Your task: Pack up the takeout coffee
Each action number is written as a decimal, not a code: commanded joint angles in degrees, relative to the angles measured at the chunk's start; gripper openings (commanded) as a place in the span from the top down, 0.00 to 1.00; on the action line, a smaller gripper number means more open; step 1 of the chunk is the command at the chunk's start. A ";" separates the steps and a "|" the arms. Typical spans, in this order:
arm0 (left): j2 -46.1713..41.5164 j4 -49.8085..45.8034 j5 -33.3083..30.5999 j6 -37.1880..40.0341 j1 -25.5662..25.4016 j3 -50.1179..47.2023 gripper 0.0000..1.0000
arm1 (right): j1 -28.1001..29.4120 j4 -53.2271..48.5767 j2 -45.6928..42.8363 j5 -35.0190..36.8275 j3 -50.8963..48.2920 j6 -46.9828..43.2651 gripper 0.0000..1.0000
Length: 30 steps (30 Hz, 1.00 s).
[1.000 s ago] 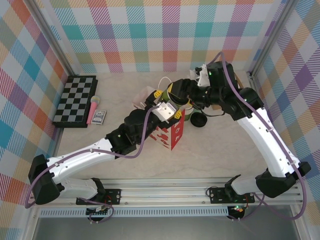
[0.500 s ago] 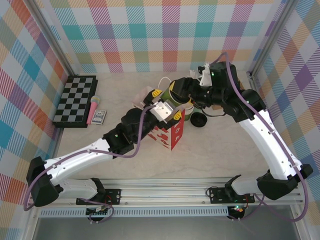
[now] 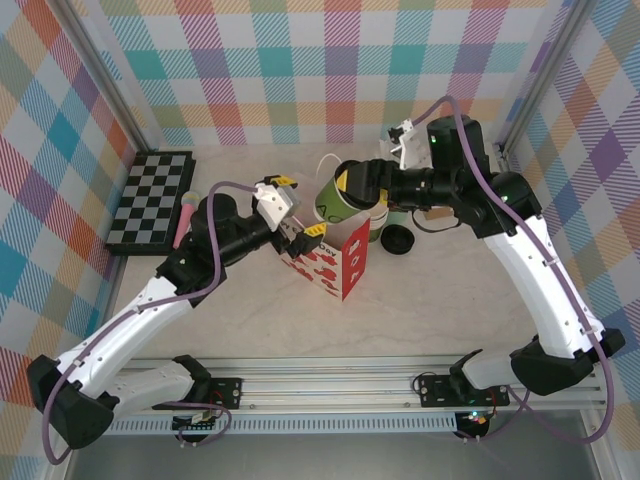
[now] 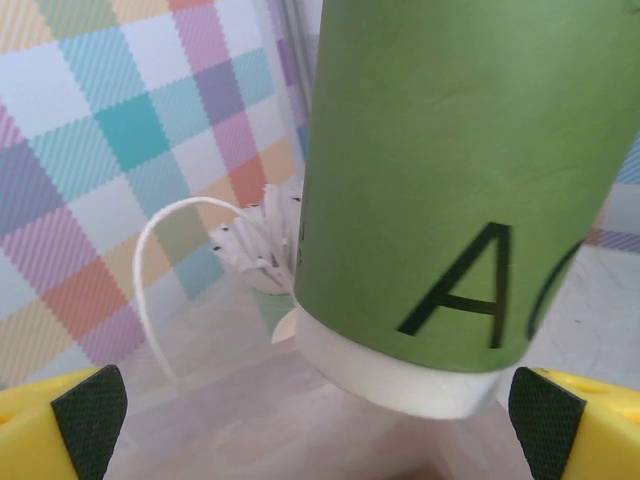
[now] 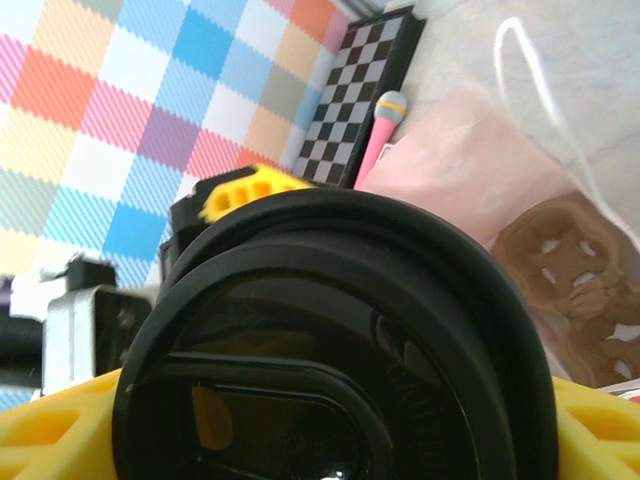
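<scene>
One takeout coffee [image 3: 335, 203], green with a black lid [image 5: 330, 330], hangs tilted over the open mouth of the one red-and-white bag [image 3: 340, 265], gripped near its lid by the right fingers [image 5: 600, 430]. The left fingers [image 4: 35, 435] stand spread wide on either side of the cup's base, touching nothing. One brown cut-out tray [image 5: 560, 265] lies in the bag. Behind, one pale cup [image 4: 275, 310] holds white wrapped sticks [image 4: 260, 240]. On the desk [image 3: 450, 290] lie one loose black lid [image 3: 397, 240], one chessboard [image 3: 150, 200] and one pink toy microphone [image 3: 186, 220].
</scene>
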 commanded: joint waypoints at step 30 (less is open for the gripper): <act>6.40 -6.96 13.38 3.30 0.47 6.60 0.41 | -0.06 -4.81 2.88 -6.44 4.38 -5.75 0.06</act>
